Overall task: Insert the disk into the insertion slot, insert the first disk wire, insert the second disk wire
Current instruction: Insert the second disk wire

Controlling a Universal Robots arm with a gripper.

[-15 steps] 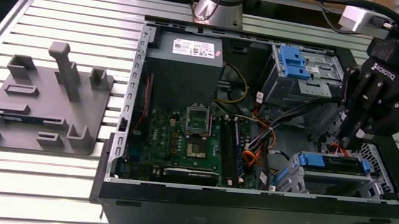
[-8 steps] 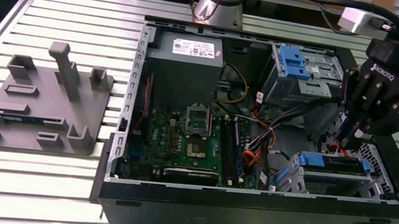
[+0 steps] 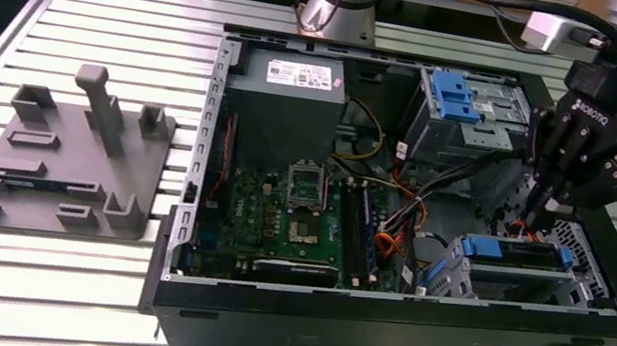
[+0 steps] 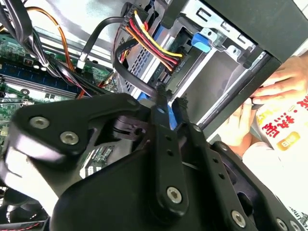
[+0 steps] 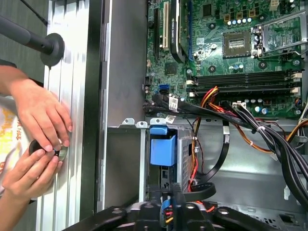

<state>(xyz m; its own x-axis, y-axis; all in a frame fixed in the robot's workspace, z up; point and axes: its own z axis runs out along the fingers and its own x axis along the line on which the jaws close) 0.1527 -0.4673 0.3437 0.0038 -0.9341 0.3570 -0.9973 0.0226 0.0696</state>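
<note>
1 slatted metal table (image 3: 73, 284) bears an open black computer case (image 3: 383, 329). In its corner on the exterior view's right, the insertion slot (image 3: 524, 285) holds the disk (image 3: 513, 253), blue handle showing. Just above hangs the gripper (image 3: 543, 214), jaws almost together. A person's hand (image 5: 41, 113) rests outside the case. Red, yellow and black wires (image 4: 151, 43) run near the gripper's tips.

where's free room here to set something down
Bare slats of the table nearer the camera than the grey fixture, and beyond it. It is crowded inside the computer case, around the gripper, cables and disk. A person's hands work beside the case.
</note>
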